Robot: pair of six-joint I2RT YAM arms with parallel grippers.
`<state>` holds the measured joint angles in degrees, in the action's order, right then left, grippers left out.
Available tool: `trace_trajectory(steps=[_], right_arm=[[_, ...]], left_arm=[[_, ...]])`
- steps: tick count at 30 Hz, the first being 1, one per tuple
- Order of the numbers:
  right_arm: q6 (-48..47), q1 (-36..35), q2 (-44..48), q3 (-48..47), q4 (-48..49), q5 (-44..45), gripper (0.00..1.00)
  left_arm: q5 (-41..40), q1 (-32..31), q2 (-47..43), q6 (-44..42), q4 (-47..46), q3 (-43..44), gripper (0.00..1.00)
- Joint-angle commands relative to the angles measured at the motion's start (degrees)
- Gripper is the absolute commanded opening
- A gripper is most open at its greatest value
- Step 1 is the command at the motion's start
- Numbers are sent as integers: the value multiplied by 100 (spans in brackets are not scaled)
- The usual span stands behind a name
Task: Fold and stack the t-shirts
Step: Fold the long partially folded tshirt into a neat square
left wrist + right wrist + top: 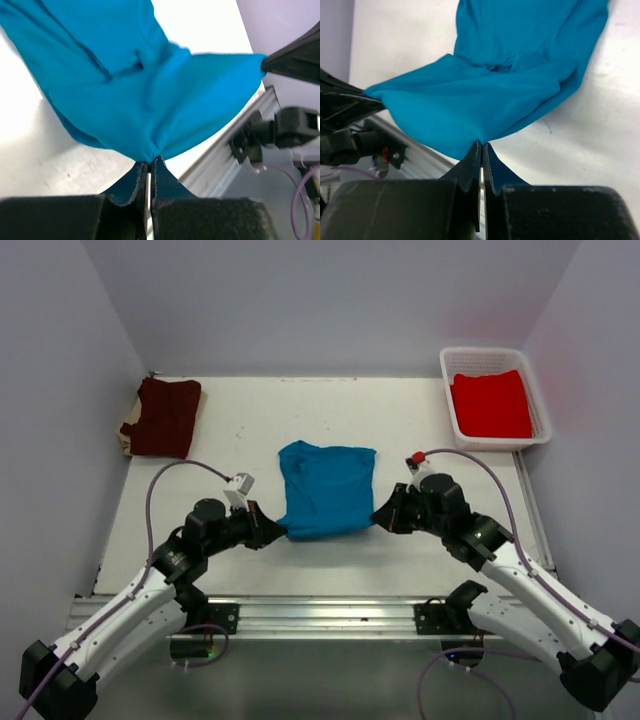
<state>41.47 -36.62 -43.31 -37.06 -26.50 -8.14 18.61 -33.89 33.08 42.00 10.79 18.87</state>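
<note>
A teal-blue t-shirt (327, 487) lies in the middle of the table, its near edge lifted and stretched between both grippers. My left gripper (278, 531) is shut on the shirt's near left corner (150, 159). My right gripper (378, 520) is shut on the near right corner (482, 142). A dark maroon t-shirt (163, 417) rests folded at the back left of the table. A bright red t-shirt (491, 404) lies in the white basket (449, 400) at the back right.
White walls enclose the table on three sides. A metal rail (320, 615) carrying the arm bases runs along the near edge. Purple cables (160, 485) loop beside both arms.
</note>
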Motion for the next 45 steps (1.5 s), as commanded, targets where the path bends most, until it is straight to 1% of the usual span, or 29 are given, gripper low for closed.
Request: trace_trajectory(steps=[1, 2, 3, 4, 6, 7, 12, 15, 17, 19, 22, 23, 24, 25, 26, 27, 28, 29, 30, 31, 32, 33, 35, 36, 38, 39, 42, 44, 45], right_arm=[[-885, -3, -546, -581, 258, 795, 0], [-956, 6, -860, -662, 338, 988, 0], [-1027, 6, -1003, -741, 417, 1094, 0], [-1158, 15, -1178, -907, 548, 1217, 0], [-1264, 41, -1574, -1092, 759, 1543, 0], [-1378, 128, -1697, -1145, 839, 1613, 0], [-1554, 585, -2339, -1365, 1305, 1702, 0], [-1616, 832, -2778, -1558, 1673, 1772, 0], [-1660, 955, -3165, -1681, 1788, 1772, 0], [-1686, 1069, -3585, -1944, 1955, 1746, 0], [-1713, 1235, -4044, -2479, 2095, 1650, 0], [-1713, 1280, -4445, -2647, 2140, 1632, 0], [-1704, 1324, -4649, -3075, 2193, 1649, 0], [-1695, 1411, -4939, -3332, 2245, 1667, 0], [-1687, 1447, -5516, -3630, 2281, 1780, 0], [-1669, 1482, -5930, -4373, 2238, 1824, 0], [-1643, 1561, -6309, -4832, 2150, 1799, 0], [-1651, 1579, -6687, -5350, 2019, 1738, 5], [-1695, 1605, -7526, -6487, 1452, 1676, 46], [-1791, 1614, -7830, -7029, 1055, 1684, 64], [-1818, 1597, -8068, -7443, 737, 1702, 75], [-1844, 1605, -8009, -7482, 734, 1798, 88], [-1880, 1597, -7519, -6749, 1398, 1834, 99], [-1880, 1614, -7308, -6179, 1785, 1834, 99], [-1915, 1623, -6833, -5893, 1798, 1825, 99], [-1941, 1623, -6657, -5500, 1946, 1781, 99], [-1941, 1623, -6103, -4796, 2236, 1641, 99], [-1950, 1623, -5970, -4609, 2316, 1562, 99], [-1967, 1632, -6005, -4617, 2281, 1518, 99]], left_arm=[[-884, -12, 617, -657, -664, 721, 0], [-1086, -12, 795, -710, -831, 810, 0], [-1131, -12, 979, -798, -1250, 880, 0], [-1158, -4, 1355, -833, -1437, 1012, 0], [-1167, -4, 1735, -912, -1937, 1109, 0], [-1184, -4, 2094, -956, -2062, 1223, 0], [-1211, 93, 2896, -1158, -2755, 1365, 0], [-1027, 365, 3449, -1203, -3212, 1373, 0], [-773, 681, 3906, -1194, -3450, 1426, 0], [-675, 944, 4336, -1202, -3680, 1680, 0], [-657, 1120, 4933, -1334, -3654, 2356, 0], [-692, 1156, 5127, -1395, -3663, 2540, 0], [-631, 1191, 5330, -1422, -3610, 2760, 0], [-552, 1313, 5775, -1466, -3610, 3275, 0], [-586, 1376, 6023, -1519, -3636, 3516, 0], [-595, 1437, 6278, -1545, -3645, 3840, 0], [-543, 1586, 6803, -1502, -3706, 4330, 5], [-299, 1683, 7052, -1441, -3846, 4596, 19], [-157, 1771, 7272, -1223, -3847, 4843, 52], [-43, 1937, 7509, -1133, -3812, 5028, 75], [45, 1991, 7529, -1098, -3795, 5186, 100], [-6, 2018, 7329, -1106, -3751, 5162, 100], [-199, 2018, 7003, -1132, -3846, 4795, 100], [-287, 2009, 6836, -1132, -3917, 4671, 100], [-393, 2009, 6431, -1159, -3813, 4538, 100], [-402, 2009, 6317, -1167, -3690, 4390, 100], [-385, 2000, 5834, -1107, -3427, 4082, 100], [-376, 1956, 5710, -1123, -3321, 3923, 100], [-419, 1921, 5657, -1150, -3094, 3879, 100]])
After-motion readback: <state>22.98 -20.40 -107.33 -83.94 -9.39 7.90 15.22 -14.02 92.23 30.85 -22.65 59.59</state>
